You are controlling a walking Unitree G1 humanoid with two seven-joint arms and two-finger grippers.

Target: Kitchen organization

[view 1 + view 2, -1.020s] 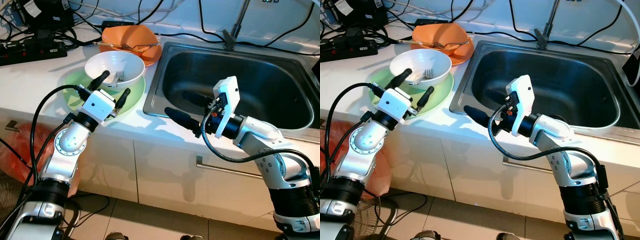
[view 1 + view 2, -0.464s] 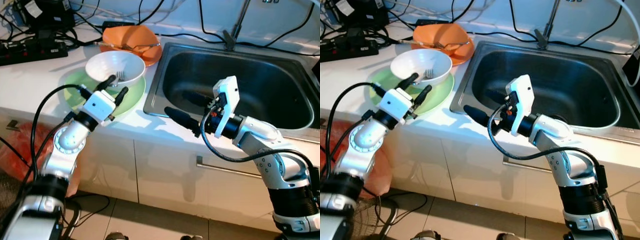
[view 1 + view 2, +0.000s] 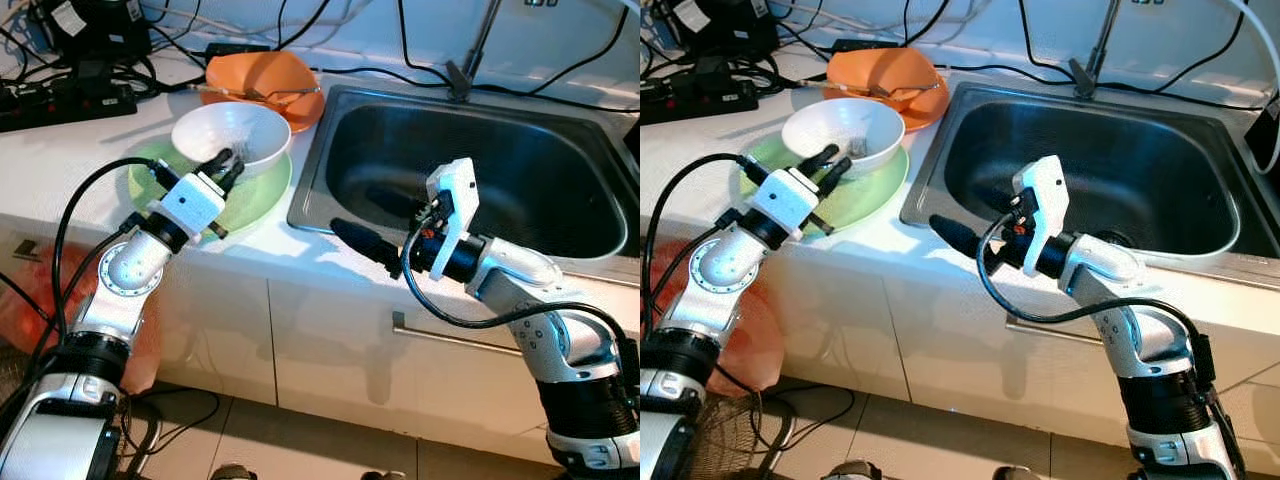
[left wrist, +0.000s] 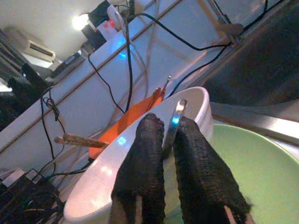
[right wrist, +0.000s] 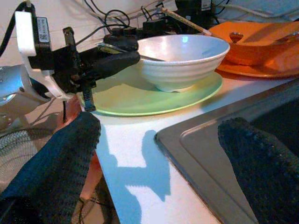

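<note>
A white bowl point(image 3: 232, 135) stands on a green plate point(image 3: 262, 195) on the counter, left of the sink. A metal fork point(image 4: 176, 114) leans against the bowl's near rim. My left gripper point(image 3: 225, 165) is at that rim, shut on the fork's handle; in the left wrist view both black fingers point(image 4: 145, 154) pinch the handle. Behind the white bowl sits an orange bowl point(image 3: 262, 78) with chopsticks and a utensil across it. My right gripper point(image 3: 375, 220) hovers open over the sink's front left corner, holding nothing.
The steel sink point(image 3: 310, 215) has a faucet point(image 3: 470, 50) at its back. Cables and a power strip point(image 3: 60, 100) crowd the back left of the counter. An orange bag point(image 3: 30, 300) lies on the floor beside the cabinet, below the counter's front edge.
My left gripper has moved forward to the white bowl's rim and has shut on the fork's handle. The right arm has barely moved.
</note>
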